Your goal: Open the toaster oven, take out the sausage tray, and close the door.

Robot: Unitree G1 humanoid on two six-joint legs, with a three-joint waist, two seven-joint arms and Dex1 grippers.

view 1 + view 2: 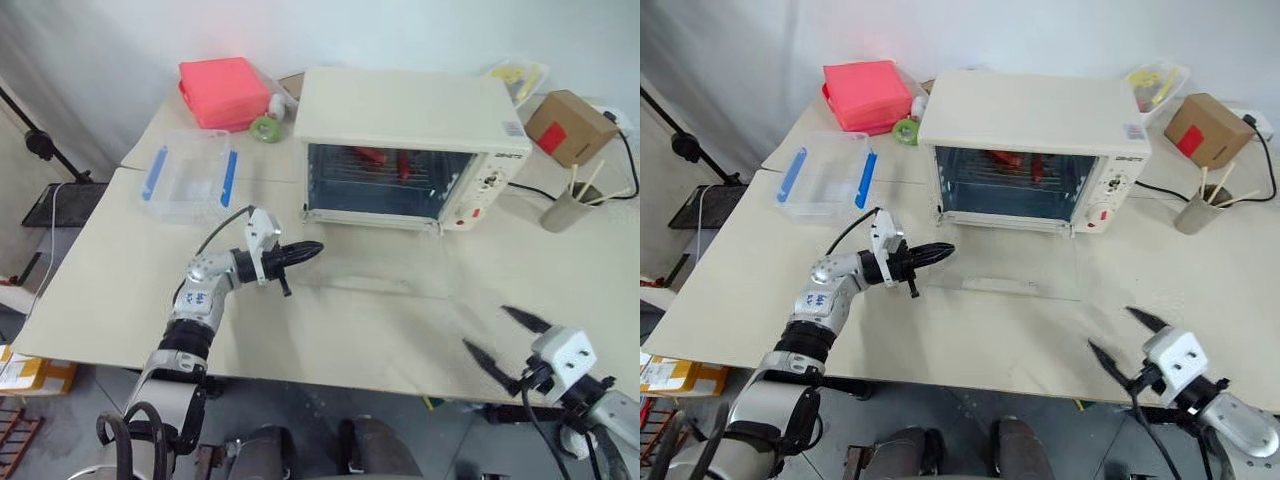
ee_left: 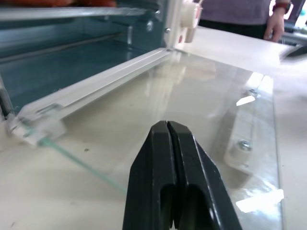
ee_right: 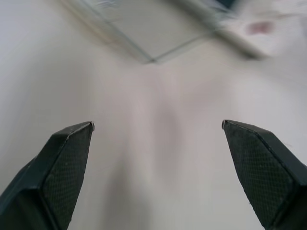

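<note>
On the surface, toaster oven with door folded flat, sausage tray inside on rack, left tool pinched closed at door's edge, right tool spread wide, empty.

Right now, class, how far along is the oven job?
Done: the door lies folded flat on the table. In hand: nothing; the left hand is shut and empty beside it, the right hand open. Left: taking the sausage tray from the toaster oven, then closing the door.

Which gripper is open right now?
The right gripper, near the table's front edge, fingers spread wide. The left gripper, beside the lowered door, is shut.
</note>
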